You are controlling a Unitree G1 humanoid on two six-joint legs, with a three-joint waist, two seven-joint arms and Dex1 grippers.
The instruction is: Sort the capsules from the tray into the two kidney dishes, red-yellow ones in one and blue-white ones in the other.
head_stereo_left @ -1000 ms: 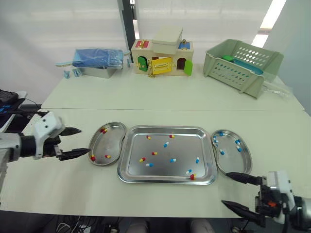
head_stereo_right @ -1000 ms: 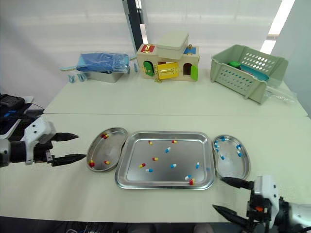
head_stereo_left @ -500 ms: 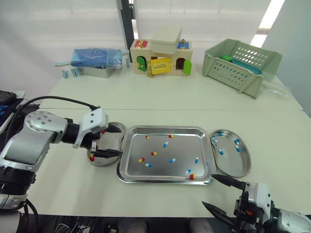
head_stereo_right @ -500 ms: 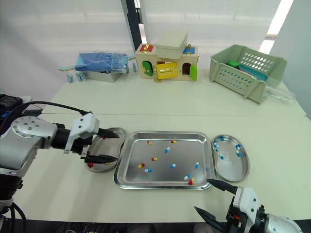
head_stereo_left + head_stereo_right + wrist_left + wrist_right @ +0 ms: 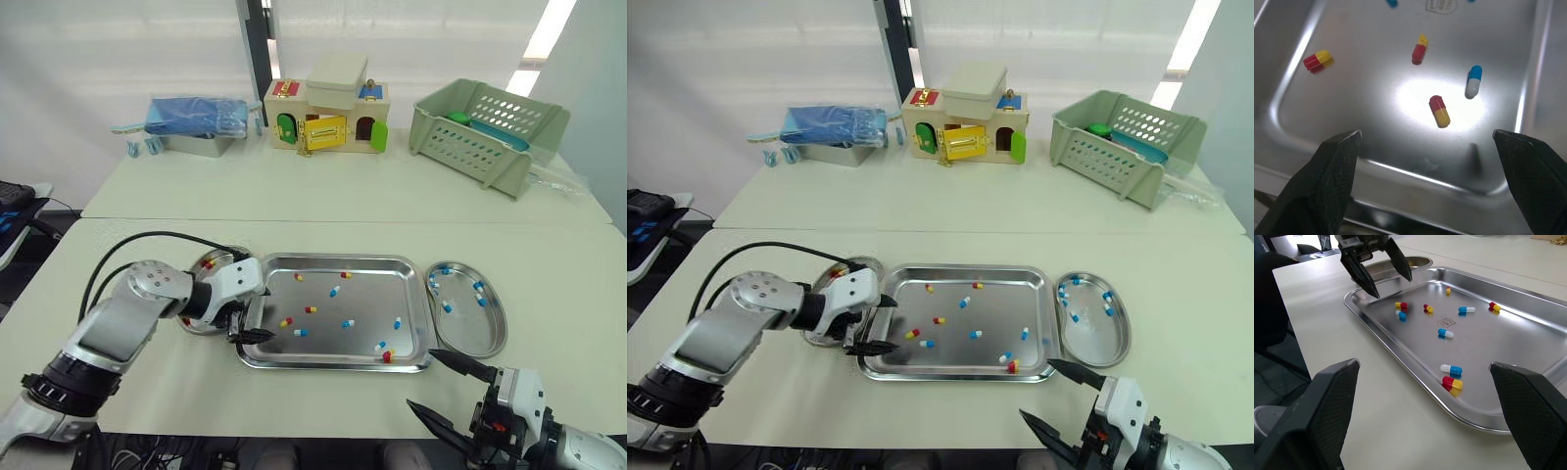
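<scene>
Red-yellow capsule [image 5: 1440, 110] ahead, between left jaws

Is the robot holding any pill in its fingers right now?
No, nothing is held. The left gripper hangs open over the tray, a red-yellow capsule lying untouched ahead of its fingers. The right gripper is open too.

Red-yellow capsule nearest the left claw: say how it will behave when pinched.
The capsule is small, rounded and glossy, so it will probably roll or squirt from a pinch. The tray looks polished, so a nudge likely slides it.
</scene>
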